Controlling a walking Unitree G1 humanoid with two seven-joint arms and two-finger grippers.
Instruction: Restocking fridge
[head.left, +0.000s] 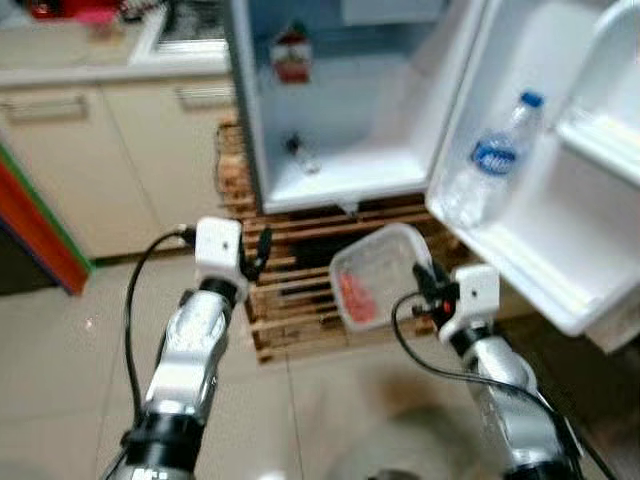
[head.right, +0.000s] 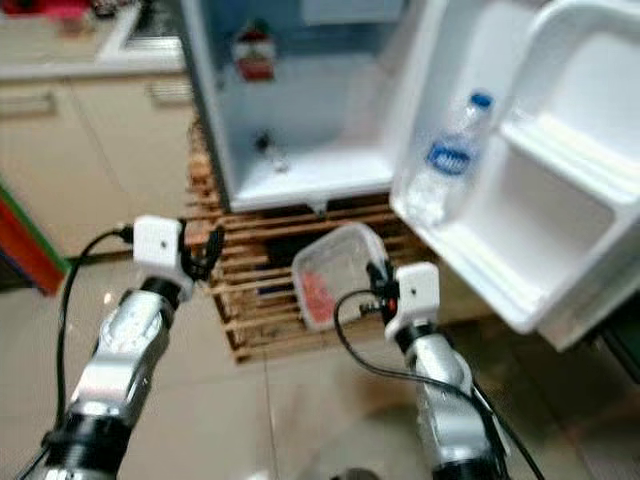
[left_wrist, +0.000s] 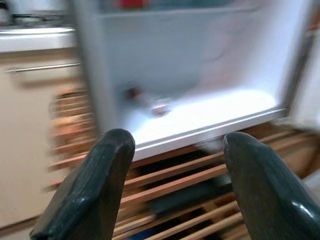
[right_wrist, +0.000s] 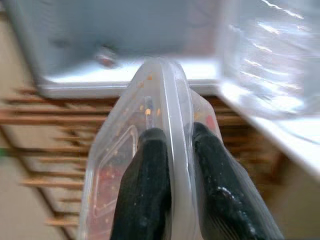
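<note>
Clear plastic, with reddish food inside, makes up the lidded container (head.left: 372, 277) held at centre frame, tilted on edge above a slatted wooden pallet (head.left: 290, 300). The right gripper (right_wrist: 172, 150) pinches its rim between both black fingers. Beyond it, in the upper middle, the white fridge (head.left: 330, 170) stands open on the pallet; a red-and-white package (head.left: 291, 55) sits at its back and a small bottle (head.left: 300, 155) lies on its floor. The open door (head.left: 540, 250) at right carries a blue-capped water bottle (head.left: 495, 160) in its shelf. The left gripper (left_wrist: 175, 150), at centre left, has fingers spread wide, holding nothing. Beige cabinets (head.left: 110, 150) fill the upper left above glossy tiles (head.left: 60, 380).
</note>
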